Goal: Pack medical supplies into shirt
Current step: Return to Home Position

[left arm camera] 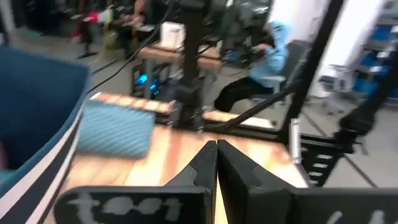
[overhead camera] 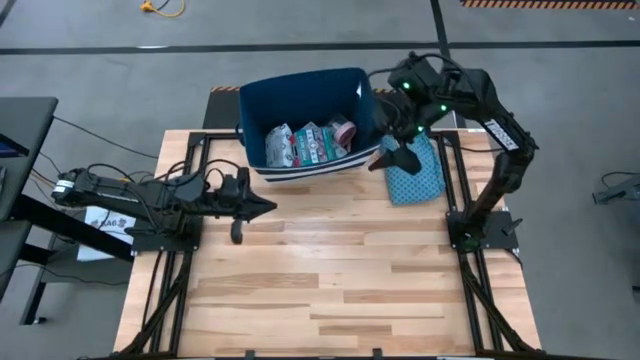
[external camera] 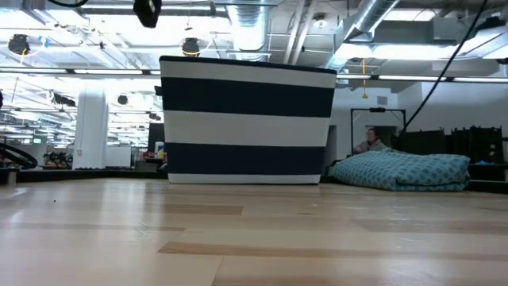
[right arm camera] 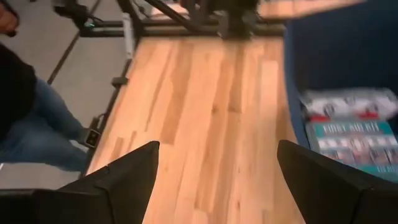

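Two robot arms stand over a wooden table (overhead camera: 330,280) where a navy-and-white striped bin (overhead camera: 258,110) sits at the middle of the back edge. The medical supplies (overhead camera: 310,145) lie packed inside the bin: a white printed pouch, flat teal boxes printed with first-aid lettering and a pink disc, crowded together against its front wall. Just beside the bin, toward the back right corner, lies a folded teal patterned cloth (overhead camera: 420,175), with nothing on top of it.

The right gripper (overhead camera: 395,158) hangs above the gap between the bin's right wall and the cloth, its jaws spread wide and empty. The left gripper (overhead camera: 265,207) is stretched in from the left edge, high over the boards just in front of the bin's left corner, jaws pressed together on nothing.

Beyond the table, a person in a light blue hooded top (left arm camera: 273,50) sits at a desk, and a leg in jeans (right arm camera: 37,124) shows off the table's edge.
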